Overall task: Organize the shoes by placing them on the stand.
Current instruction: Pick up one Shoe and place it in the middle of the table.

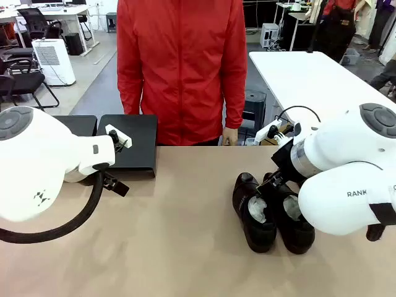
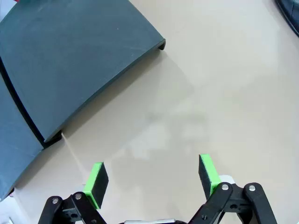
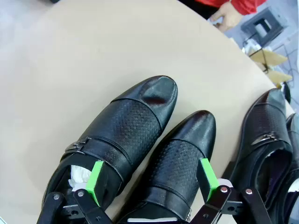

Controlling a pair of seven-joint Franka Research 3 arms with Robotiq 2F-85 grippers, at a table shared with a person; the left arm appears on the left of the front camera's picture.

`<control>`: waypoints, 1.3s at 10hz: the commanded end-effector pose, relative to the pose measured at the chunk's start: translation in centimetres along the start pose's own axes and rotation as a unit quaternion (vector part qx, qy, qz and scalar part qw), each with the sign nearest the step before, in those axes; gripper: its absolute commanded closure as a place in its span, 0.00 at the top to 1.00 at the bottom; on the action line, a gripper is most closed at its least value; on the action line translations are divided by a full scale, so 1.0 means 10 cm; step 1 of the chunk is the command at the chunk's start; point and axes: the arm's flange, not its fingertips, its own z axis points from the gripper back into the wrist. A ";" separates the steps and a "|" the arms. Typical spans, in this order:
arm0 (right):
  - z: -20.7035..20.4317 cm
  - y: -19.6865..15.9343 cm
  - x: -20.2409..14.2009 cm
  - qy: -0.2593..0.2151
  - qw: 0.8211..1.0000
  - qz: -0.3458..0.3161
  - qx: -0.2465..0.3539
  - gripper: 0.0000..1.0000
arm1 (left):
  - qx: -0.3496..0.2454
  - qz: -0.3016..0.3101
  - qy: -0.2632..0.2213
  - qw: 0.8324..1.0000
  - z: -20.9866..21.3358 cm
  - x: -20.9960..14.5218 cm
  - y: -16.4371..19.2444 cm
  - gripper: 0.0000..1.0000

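Grey floor (image 1: 102, 83), white table (image 1: 309, 77), black office chairs (image 1: 21, 80), white appliance (image 1: 54, 60)

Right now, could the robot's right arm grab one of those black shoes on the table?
Probably yes. Its fingers stand open right over two shoes lying side by side on the table, with nothing in between. The two lie close together, so pinching just one may be awkward.

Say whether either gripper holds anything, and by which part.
Nothing is held. The left gripper is open over bare table; the right gripper is open over the shoes, gripping none.
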 end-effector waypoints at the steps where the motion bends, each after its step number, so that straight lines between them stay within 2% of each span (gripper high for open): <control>1: 0.00 0.00 0.00 0.000 1.000 0.000 0.000 1.00 | 0.000 0.000 0.000 1.000 0.00 0.00 0.00 1.00; 13: 0.00 0.00 0.00 0.000 1.000 0.000 0.000 1.00 | 0.000 0.000 0.000 1.000 0.00 0.00 0.00 1.00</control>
